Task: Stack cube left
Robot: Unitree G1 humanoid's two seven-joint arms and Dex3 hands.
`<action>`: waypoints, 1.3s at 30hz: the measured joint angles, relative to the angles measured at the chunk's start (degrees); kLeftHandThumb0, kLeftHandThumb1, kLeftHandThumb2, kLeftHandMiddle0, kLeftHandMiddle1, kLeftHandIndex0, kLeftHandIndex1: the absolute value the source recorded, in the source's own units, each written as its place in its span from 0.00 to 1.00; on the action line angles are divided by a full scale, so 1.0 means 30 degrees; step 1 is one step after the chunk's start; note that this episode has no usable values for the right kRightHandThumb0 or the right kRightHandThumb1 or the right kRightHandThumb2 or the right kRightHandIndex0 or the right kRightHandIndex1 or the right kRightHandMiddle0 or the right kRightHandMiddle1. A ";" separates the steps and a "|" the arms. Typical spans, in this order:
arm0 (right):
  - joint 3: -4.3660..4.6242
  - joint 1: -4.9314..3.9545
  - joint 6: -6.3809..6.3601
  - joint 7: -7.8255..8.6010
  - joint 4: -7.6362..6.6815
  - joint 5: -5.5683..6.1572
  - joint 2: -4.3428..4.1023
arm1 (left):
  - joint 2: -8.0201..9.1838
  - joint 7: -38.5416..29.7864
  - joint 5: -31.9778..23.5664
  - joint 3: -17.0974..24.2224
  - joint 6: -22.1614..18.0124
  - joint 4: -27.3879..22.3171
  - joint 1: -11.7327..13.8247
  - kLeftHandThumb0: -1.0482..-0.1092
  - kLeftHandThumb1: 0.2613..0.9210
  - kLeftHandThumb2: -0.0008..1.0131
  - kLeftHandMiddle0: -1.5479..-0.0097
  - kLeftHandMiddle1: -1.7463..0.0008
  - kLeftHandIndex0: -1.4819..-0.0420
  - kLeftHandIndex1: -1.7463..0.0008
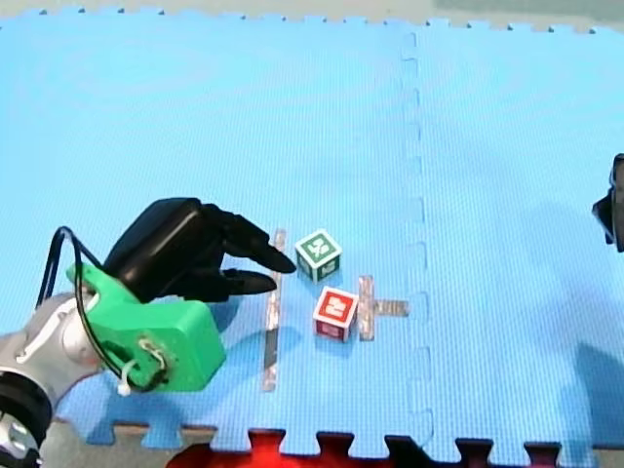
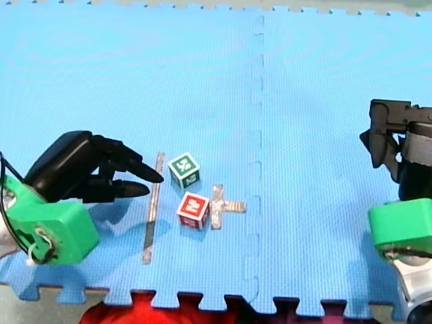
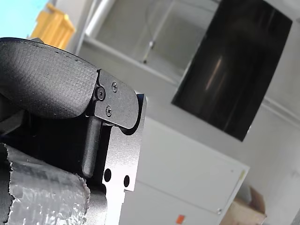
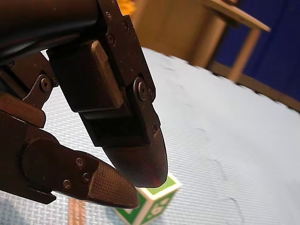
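A green cube (image 1: 319, 254) stands on the blue foam mat (image 1: 195, 146), and a red cube (image 1: 334, 313) sits just in front of it, a small gap between them. My left hand (image 1: 273, 271) hovers to the left of the green cube, empty, its fingertips pointing at the cube and a short way from it. In the second wrist view the same green cube (image 4: 150, 204) shows just beyond two black fingertips (image 4: 117, 192). My right hand (image 2: 388, 142) is raised at the far right edge, holding nothing, far from both cubes.
A long grey tape strip (image 1: 273, 322) lies on the mat between my left hand and the cubes. A tape cross (image 1: 369, 307) lies right of the red cube. A mat seam (image 1: 419, 195) runs front to back. Grey floor (image 1: 292, 453) borders the mat's front edge.
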 measured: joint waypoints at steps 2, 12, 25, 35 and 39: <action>0.0012 -0.0006 0.0001 0.0004 0.0026 -0.0001 0.0009 | -0.0081 -0.1227 -0.0591 0.0139 0.0143 -0.0060 -0.0005 0.64 0.82 0.00 0.43 0.00 0.13 0.99; 0.0022 -0.0046 -0.0034 -0.0015 0.0250 0.0003 -0.0008 | -0.0991 -0.7107 -0.4389 0.1890 0.2041 -0.0224 -0.0001 0.61 0.78 0.00 0.42 0.00 0.23 1.00; 0.0019 -0.0010 0.0146 -0.0021 0.0253 0.0037 -0.0097 | -0.1362 -0.5522 -0.1126 0.0980 0.5736 0.0383 -0.0611 0.06 0.78 0.00 0.50 0.00 0.73 0.99; 0.0028 0.0144 0.0192 -0.0095 -0.0056 -0.0028 -0.0197 | -0.2060 -0.2691 0.0423 0.0268 0.7575 0.2107 -0.1457 0.15 0.71 0.00 0.51 0.35 0.72 1.00; 0.0031 0.0263 0.0281 -0.0138 -0.0378 -0.0079 -0.0205 | -0.2187 -0.1673 0.1309 -0.0404 0.8073 0.2299 -0.1819 0.16 0.71 0.00 0.56 0.21 0.73 1.00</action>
